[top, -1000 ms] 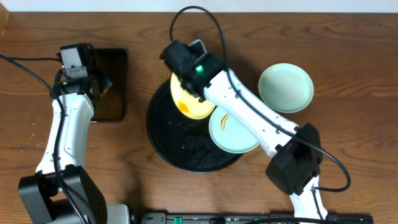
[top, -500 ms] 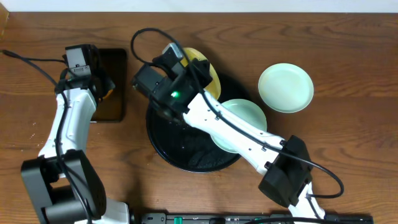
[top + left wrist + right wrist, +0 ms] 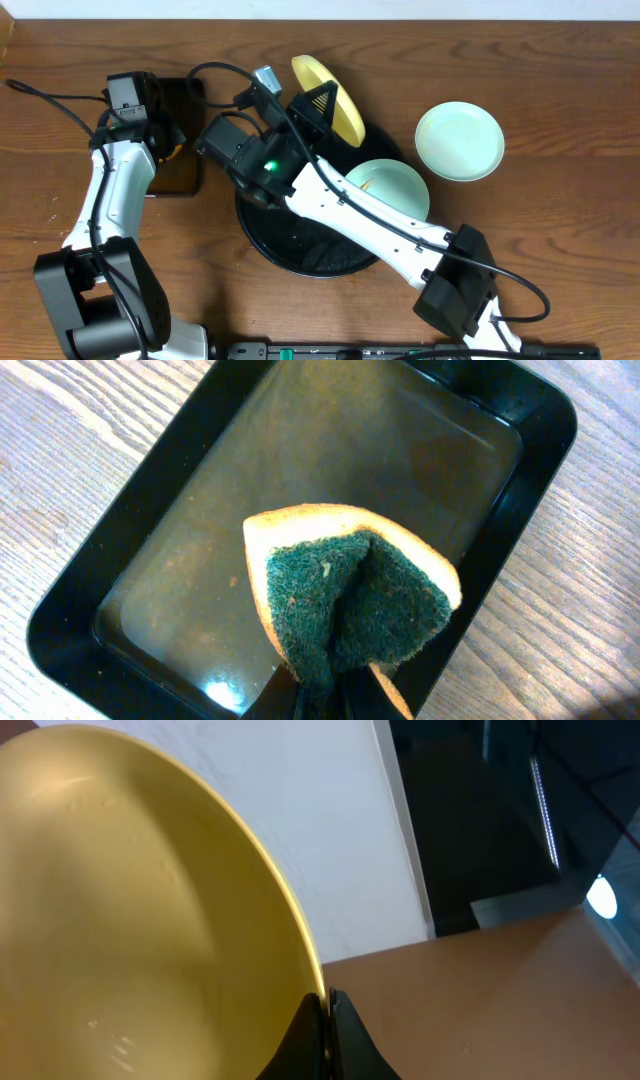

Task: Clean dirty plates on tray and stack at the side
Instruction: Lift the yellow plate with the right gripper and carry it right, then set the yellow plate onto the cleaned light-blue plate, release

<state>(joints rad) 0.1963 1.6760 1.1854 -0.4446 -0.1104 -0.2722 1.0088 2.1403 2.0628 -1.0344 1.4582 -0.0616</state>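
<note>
The yellow plate (image 3: 347,122) stands tilted on edge above the far rim of the round tray (image 3: 270,235). I judge it lifted clear, with its rim pinched in my right hand (image 3: 322,100). From overhead its long axis runs far-left to near-right, so one broad face looks roughly towards the left arm's side. The sponge (image 3: 350,595) is well off that way, clamped in my left hand (image 3: 335,695) over the small rectangular tray (image 3: 545,420). The left arm is keeping it there. I cannot tell which face carries sauce.
</note>
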